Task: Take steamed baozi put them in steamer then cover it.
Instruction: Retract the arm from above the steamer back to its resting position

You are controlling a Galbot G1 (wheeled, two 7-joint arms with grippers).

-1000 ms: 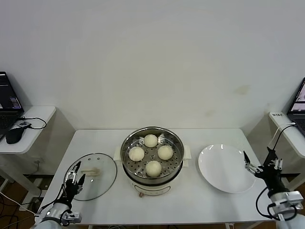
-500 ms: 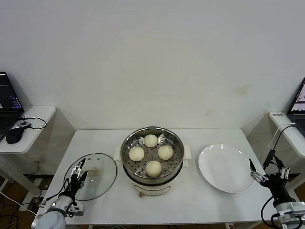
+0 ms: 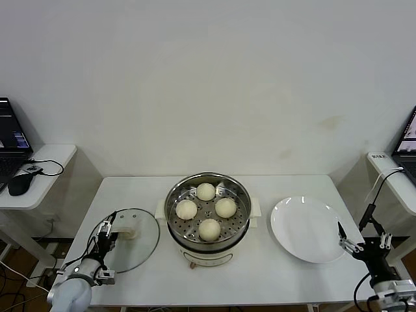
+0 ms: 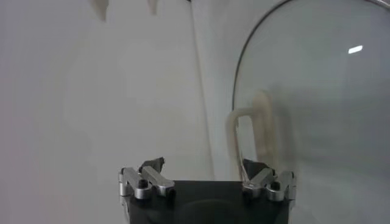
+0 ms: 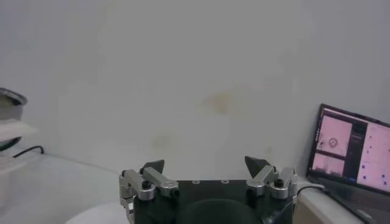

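Stainless steel gleams at the middle of my white desk (image 3: 273, 273) in the head view: the steamer (image 3: 208, 218) stands there on its cream base, uncovered, and all four steamed baozi (image 3: 207, 209) sit on its perforated tray, one toward the wall, one toward me, and two between them side by side. To the left of the steamer, just beside its base, the cover (image 3: 130, 239) lies flat on the desk with its cream bar handle up. My left pincer (image 3: 104, 239) hangs over the cover, right beside its handle on the side away from the steamer, fingers spread and pinching nothing. To the right of the steamer lies a white plate (image 3: 307, 229), bare, and my right pincer (image 3: 354, 244) sits beyond the plate's far rim from the steamer, near the desk's corner, also spread wide and holding nothing. Well left of the steamer, a side shelf (image 3: 45, 162) carries a mouse (image 3: 19, 184) and a laptop (image 3: 10, 140). From my left wrist, the left pincer (image 4: 204, 178) stands open over the cover (image 4: 317, 115), one fingertip close by the foot of the bar handle (image 4: 250, 131) without gripping it. From my right wrist, the right pincer (image 5: 206, 175) is open before a pale wall, with a lit laptop (image 5: 353, 152) off to one side.
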